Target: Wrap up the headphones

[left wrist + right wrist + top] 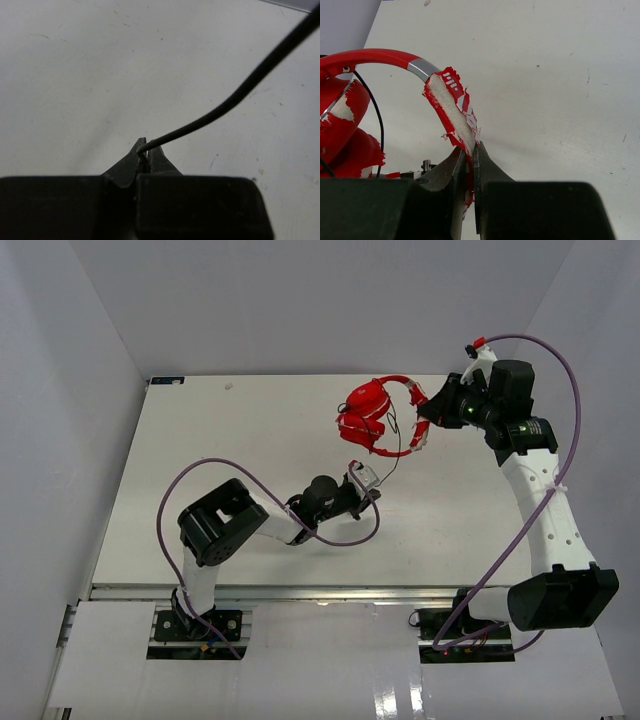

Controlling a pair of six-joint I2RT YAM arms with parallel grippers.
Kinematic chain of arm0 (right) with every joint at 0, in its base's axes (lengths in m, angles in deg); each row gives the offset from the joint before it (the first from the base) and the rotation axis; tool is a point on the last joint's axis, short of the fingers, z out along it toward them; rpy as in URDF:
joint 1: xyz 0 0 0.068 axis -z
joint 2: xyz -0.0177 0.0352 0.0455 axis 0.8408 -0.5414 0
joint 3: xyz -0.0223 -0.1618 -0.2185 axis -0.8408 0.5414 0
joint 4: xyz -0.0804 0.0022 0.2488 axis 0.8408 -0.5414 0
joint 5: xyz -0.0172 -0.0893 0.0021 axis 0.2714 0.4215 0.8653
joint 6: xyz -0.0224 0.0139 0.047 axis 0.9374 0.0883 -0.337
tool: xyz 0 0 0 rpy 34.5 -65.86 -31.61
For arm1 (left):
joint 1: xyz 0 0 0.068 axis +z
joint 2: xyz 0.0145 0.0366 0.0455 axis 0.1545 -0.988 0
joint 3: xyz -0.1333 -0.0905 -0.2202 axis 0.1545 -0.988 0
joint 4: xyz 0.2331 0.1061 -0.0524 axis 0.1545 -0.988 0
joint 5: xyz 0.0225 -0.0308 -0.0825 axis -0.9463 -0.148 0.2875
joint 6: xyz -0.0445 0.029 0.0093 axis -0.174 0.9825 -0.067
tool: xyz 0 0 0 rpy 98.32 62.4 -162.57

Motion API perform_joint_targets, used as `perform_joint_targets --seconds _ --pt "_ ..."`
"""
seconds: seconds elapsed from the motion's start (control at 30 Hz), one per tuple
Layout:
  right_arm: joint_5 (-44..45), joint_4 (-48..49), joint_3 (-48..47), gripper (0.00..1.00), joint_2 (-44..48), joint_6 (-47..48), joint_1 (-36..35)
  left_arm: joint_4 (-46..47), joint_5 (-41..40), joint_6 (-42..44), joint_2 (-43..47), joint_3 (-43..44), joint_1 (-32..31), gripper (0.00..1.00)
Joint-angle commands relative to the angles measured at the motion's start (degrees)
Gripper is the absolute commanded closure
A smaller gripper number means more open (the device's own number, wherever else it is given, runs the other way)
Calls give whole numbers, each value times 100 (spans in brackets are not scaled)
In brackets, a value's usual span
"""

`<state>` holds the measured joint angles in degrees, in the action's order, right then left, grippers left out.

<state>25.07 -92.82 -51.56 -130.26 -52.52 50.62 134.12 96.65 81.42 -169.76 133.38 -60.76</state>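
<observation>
On the matte white table (180,440), scuffed with fine dark specks, the left gripper (362,478) lies low near the middle, with a looping purple cable (205,461) trailing over its arm. Its tapered black jaws are pinched tight on the thin black cord (240,95), a smooth round wire that curves up and away to the right. Further right, toward the far edge, are the bright red over-ear headphones (372,415), their round cups folded together beneath the curved, glossy headband (375,56). The right gripper (432,405) is clamped on the headband's padded middle, where the red skin is torn and flaking and fuzzy white foam (451,107) shows through.
</observation>
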Motion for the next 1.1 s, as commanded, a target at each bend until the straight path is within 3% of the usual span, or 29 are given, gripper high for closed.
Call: perform_joint_targets --seconds 0.0,0.1,0.3,0.5,0.63,0.73,0.83,1.07 --pt "-1016 345 -380 92 197 -200 282 107 260 61 452 -488 124 100" --pt "-1625 411 -282 92 263 146 535 189 601 111 798 -997 346 100" --pt "-3079 650 -56 92 321 543 1022 -249 1111 195 1045 -1146 905 100" --pt "-3971 597 196 92 577 1145 1047 -1118 1591 435 958 -561 1509 100" --pt "-4094 -178 261 92 740 2455 1038 -2354 2110 647 876 585 1930 100" --pt "-3606 -877 390 92 836 3213 1030 -3328 2330 702 887 1275 2260 100" --pt "-2654 -884 806 92 1056 3904 1030 -4007 2540 645 1050 1824 2580 100" --pt "-667 172 1843 92 1478 3694 768 -6062 3720 -177 952 3779 2852 100"
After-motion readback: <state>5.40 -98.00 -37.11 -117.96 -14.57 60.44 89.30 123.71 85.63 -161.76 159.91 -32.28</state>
